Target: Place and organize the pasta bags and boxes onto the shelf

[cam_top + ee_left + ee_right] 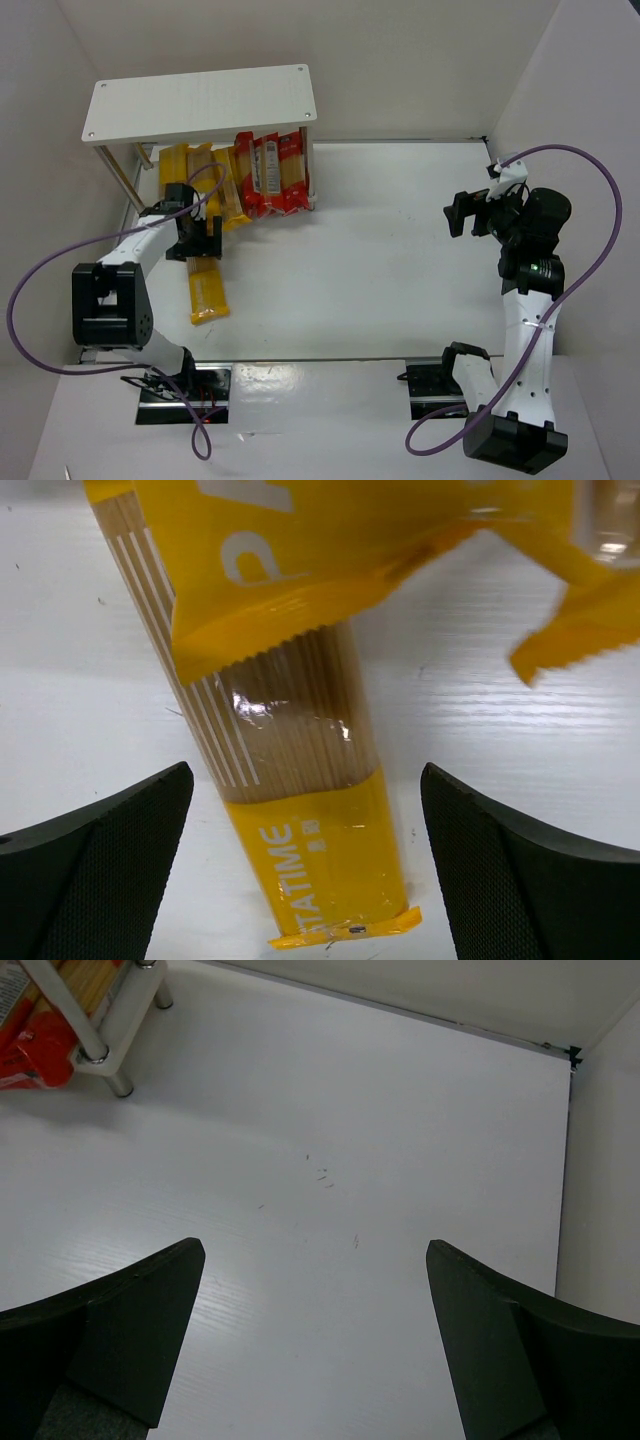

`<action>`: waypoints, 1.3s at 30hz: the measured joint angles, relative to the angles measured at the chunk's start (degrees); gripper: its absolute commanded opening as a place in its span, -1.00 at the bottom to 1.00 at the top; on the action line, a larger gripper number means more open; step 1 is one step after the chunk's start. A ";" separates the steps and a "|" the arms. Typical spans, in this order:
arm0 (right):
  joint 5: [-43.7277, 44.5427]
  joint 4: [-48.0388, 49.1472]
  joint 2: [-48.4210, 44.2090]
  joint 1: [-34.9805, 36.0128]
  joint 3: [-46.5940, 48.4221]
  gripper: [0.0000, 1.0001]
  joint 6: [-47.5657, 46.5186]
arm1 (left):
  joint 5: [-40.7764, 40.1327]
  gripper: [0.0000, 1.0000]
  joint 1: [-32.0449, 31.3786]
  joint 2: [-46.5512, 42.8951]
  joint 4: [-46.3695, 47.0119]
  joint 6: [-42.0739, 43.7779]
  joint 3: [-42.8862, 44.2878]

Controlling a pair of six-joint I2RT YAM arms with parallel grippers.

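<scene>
The left gripper (305, 780) stands wide open, black fingers (100, 860) either side of a long yellow film pack of spaghetti (318, 875) lying flat just in front of the white flat-topped shelf (200, 98), nothing held. The pack looks light, stiff lengthwise but brittle inside, its glossy wrap slippery; a hold across the clear-window middle seems safest. More yellow packs (198, 168) and red packs (270, 172) lie under the shelf. The right gripper (310, 1260) hangs open over the white wood-grain table (350, 1140), well right of the shelf, white walls (400, 60) around
</scene>
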 measured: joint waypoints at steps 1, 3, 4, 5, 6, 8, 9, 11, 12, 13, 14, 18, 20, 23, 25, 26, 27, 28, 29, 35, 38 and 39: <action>0.00 0.00 0.00 0.00 0.00 1.00 -0.02 | -0.42 1.00 0.09 0.85 0.00 -0.07 0.11; 0.00 -0.02 0.04 0.00 0.00 1.00 -0.09 | -1.14 1.00 0.26 3.41 -0.28 -0.81 0.61; 0.00 -0.02 0.07 0.00 0.00 1.00 -0.13 | -1.38 1.00 0.35 4.33 -0.33 -0.96 0.74; 0.00 -0.02 0.13 0.00 0.00 1.00 -0.24 | -1.62 1.00 0.46 5.11 -0.46 -1.05 0.83; 0.00 -0.02 0.17 0.00 0.00 1.00 -0.26 | -1.95 1.00 0.68 5.79 -0.55 -1.11 0.83; 0.00 -0.02 0.24 0.00 0.00 1.00 -0.28 | -2.29 1.00 0.85 6.84 -1.11 -1.14 1.20; 0.00 -0.02 0.26 0.00 0.00 1.00 -0.28 | -2.43 0.98 0.85 7.19 -1.33 -1.16 1.42; 0.00 -0.02 0.28 0.00 0.00 1.00 -0.28 | -2.54 0.83 0.90 7.80 -1.38 -1.29 1.86; 0.00 -0.02 0.28 0.00 0.00 1.00 -0.31 | -2.60 0.75 0.90 8.00 -1.38 -1.33 1.97; 0.00 -0.02 0.28 0.00 0.00 1.00 -0.31 | -2.56 0.66 0.90 8.15 -1.38 -1.36 2.03; 0.00 -0.02 0.28 0.00 0.00 1.00 -0.31 | -2.40 0.31 0.90 8.33 -1.51 -1.18 2.19; 0.00 -0.02 0.28 0.00 0.00 1.00 -0.33 | -2.01 0.13 0.87 9.33 -1.77 -0.79 2.93; 0.00 -0.04 0.28 0.00 0.00 1.00 -0.44 | -1.99 0.13 0.66 9.79 -2.38 -0.72 3.65; 0.00 -0.13 0.28 0.00 0.07 1.00 -0.66 | -2.40 0.13 -0.24 10.21 -2.73 -0.46 4.07; 0.00 -0.17 0.28 0.00 0.11 1.00 -0.70 | -2.62 0.13 -1.18 10.45 -2.80 0.33 4.35; 0.00 -0.22 0.28 0.00 0.13 1.00 -0.70 | -2.73 0.13 -1.79 10.54 -2.78 0.55 4.44; 0.00 -0.26 0.28 0.00 0.15 1.00 -0.70 | -2.93 0.13 -2.51 10.54 -2.75 0.76 4.46; 0.00 -0.35 0.28 0.00 0.15 1.00 -0.70 | -3.08 0.13 -3.32 10.54 -2.71 0.96 4.46; 0.00 -0.48 0.28 0.00 0.15 1.00 -0.70 | -3.21 0.13 -4.39 10.54 -2.69 1.25 4.46; 0.00 -1.05 0.28 0.00 0.55 1.00 -0.72 | -5.07 0.13 -13.22 10.54 -2.36 3.17 4.46; 0.00 -1.18 0.28 0.00 1.01 1.00 -0.72 | -5.44 0.13 -19.21 10.62 -2.21 4.22 4.48; 0.00 -1.18 0.26 0.00 1.07 1.00 -0.72 | -5.42 0.13 -21.00 10.69 -2.27 4.81 4.50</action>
